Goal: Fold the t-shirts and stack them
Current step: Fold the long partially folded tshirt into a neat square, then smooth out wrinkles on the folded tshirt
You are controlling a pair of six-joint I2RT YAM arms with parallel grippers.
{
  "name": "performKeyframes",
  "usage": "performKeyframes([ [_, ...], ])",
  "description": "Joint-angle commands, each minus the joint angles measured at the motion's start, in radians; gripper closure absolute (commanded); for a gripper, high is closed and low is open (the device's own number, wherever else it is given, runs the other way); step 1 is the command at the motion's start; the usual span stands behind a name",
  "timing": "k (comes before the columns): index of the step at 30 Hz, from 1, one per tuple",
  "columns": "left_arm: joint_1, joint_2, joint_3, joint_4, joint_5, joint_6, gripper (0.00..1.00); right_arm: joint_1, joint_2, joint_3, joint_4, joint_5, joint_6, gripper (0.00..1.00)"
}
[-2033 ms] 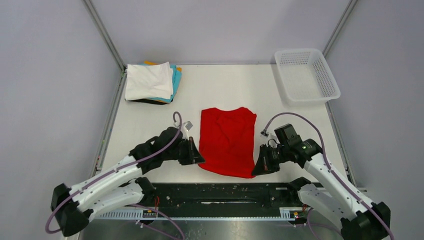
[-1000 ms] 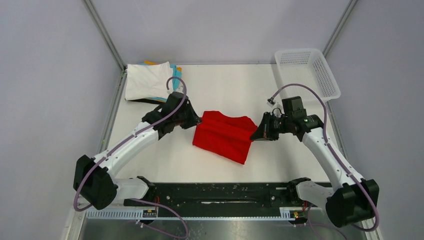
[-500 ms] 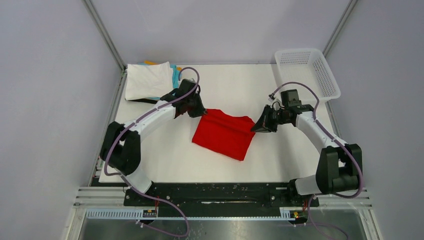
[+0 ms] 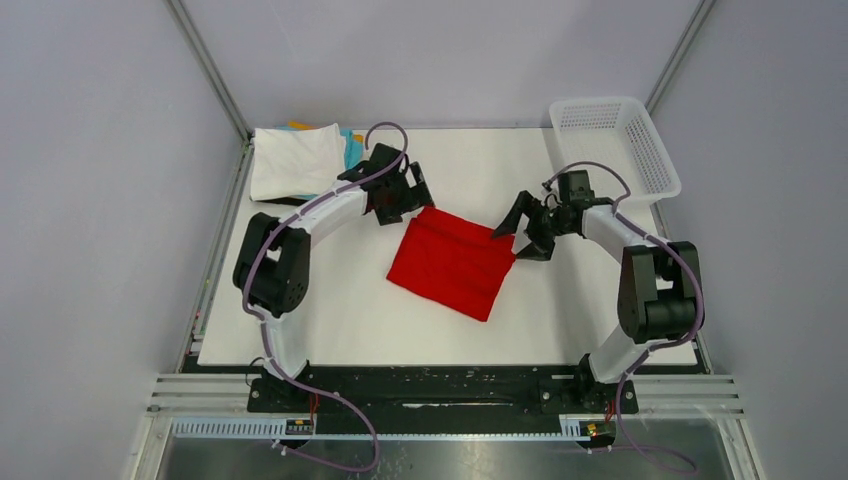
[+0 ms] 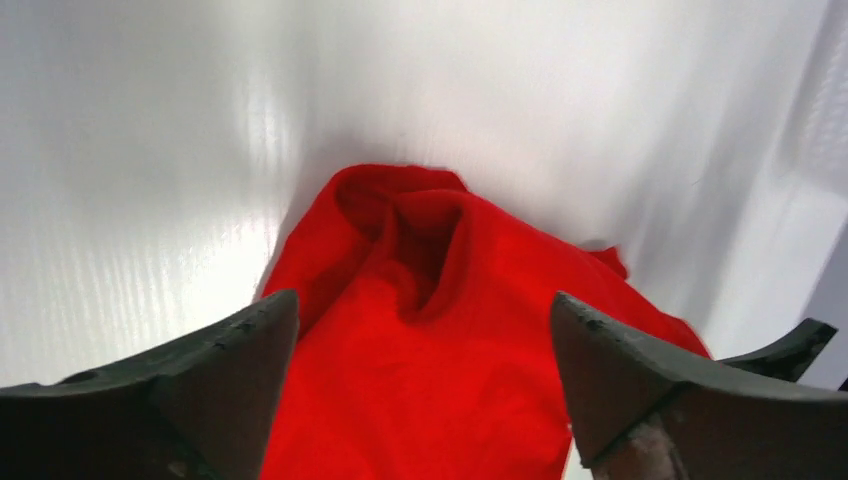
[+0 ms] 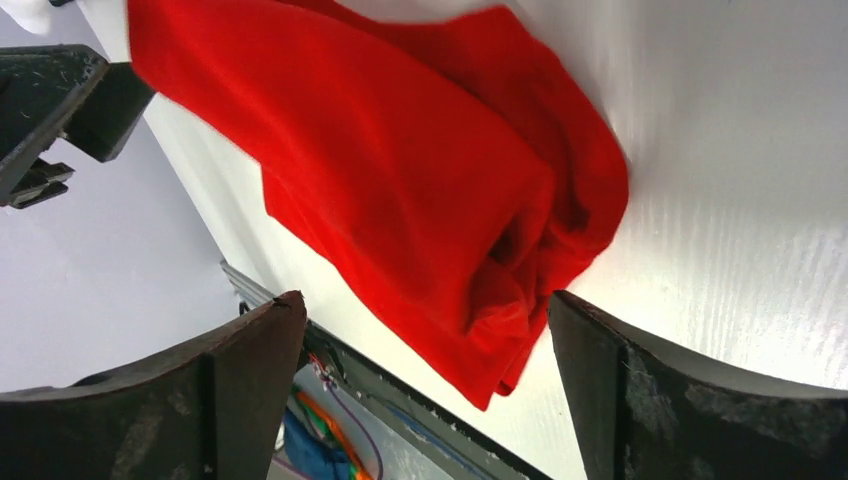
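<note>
The red t-shirt (image 4: 452, 262) lies on the white table, folded into a tilted rectangle. My left gripper (image 4: 408, 200) stands open at the shirt's far left corner, and the cloth (image 5: 430, 340) lies loose below its spread fingers (image 5: 240, 360). At the shirt's far right corner, my right gripper (image 4: 520, 237) is open too, with the bunched corner (image 6: 540, 230) lying free under its jaws. Neither gripper holds anything. A stack of folded t-shirts (image 4: 297, 160), white on top with cyan, orange and dark edges showing, sits at the table's far left.
A white mesh basket (image 4: 612, 150) stands at the far right corner. Metal frame posts rise at both back corners. The black rail (image 4: 430, 390) carrying the arm bases runs along the near edge. The left gripper (image 6: 50, 90) shows at the top left of the right wrist view.
Both grippers carried the shirt's near edge to the far side, folding it in half, then opened and let the cloth go. The red shirt now lies flat.
</note>
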Motion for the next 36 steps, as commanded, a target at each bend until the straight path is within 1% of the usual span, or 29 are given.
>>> performKeyframes([
  [1, 0.007, -0.077, 0.044, 0.049, 0.022, 0.017, 0.01, -0.006, -0.098, 0.058, 0.031, 0.087, 0.005, 0.01],
  [5, 0.004, -0.173, -0.063, 0.113, 0.121, 0.017, 0.01, -0.004, -0.218, -0.01, -0.009, 0.135, -0.039, 0.01],
  [9, -0.021, -0.227, -0.171, 0.216, 0.189, -0.005, 0.01, 0.022, -0.299, -0.1, 0.032, 0.083, -0.056, 0.0],
  [11, -0.036, -0.214, -0.178, 0.255, 0.226, -0.008, 0.01, 0.049, -0.312, -0.118, 0.069, 0.055, -0.053, 0.01],
  [14, -0.05, -0.156, -0.138, 0.299, 0.244, -0.011, 0.01, 0.101, -0.286, -0.121, 0.164, 0.014, -0.018, 0.0],
  [17, -0.051, -0.068, -0.083, 0.361, 0.262, -0.033, 0.01, 0.122, -0.201, -0.101, 0.318, -0.032, 0.096, 0.01],
  [19, -0.05, 0.004, -0.032, 0.375, 0.263, -0.046, 0.01, 0.122, -0.135, -0.089, 0.434, -0.016, 0.188, 0.0],
  [20, -0.048, 0.038, -0.004, 0.369, 0.258, -0.048, 0.01, 0.124, -0.098, -0.075, 0.451, -0.003, 0.21, 0.01],
  [24, -0.044, 0.155, 0.07, 0.274, 0.188, -0.047, 0.01, 0.121, 0.025, -0.057, 0.411, 0.088, 0.247, 0.01],
  [27, -0.038, 0.203, 0.06, 0.222, 0.155, -0.054, 0.01, 0.12, 0.081, -0.086, 0.384, 0.162, 0.236, 0.01],
  [28, -0.038, 0.21, 0.053, 0.199, 0.142, -0.051, 0.01, 0.12, 0.096, -0.096, 0.351, 0.187, 0.235, 0.01],
  [30, -0.039, 0.21, 0.027, 0.159, 0.107, -0.052, 0.01, 0.121, 0.127, -0.113, 0.339, 0.21, 0.231, 0.01],
  [33, -0.044, 0.154, -0.07, 0.183, 0.1, -0.066, 0.01, 0.121, 0.153, -0.117, 0.323, 0.22, 0.216, 0.01],
  [36, -0.047, 0.079, -0.096, 0.142, 0.058, -0.057, 0.01, 0.121, 0.122, -0.07, 0.261, 0.227, 0.144, 0.01],
])
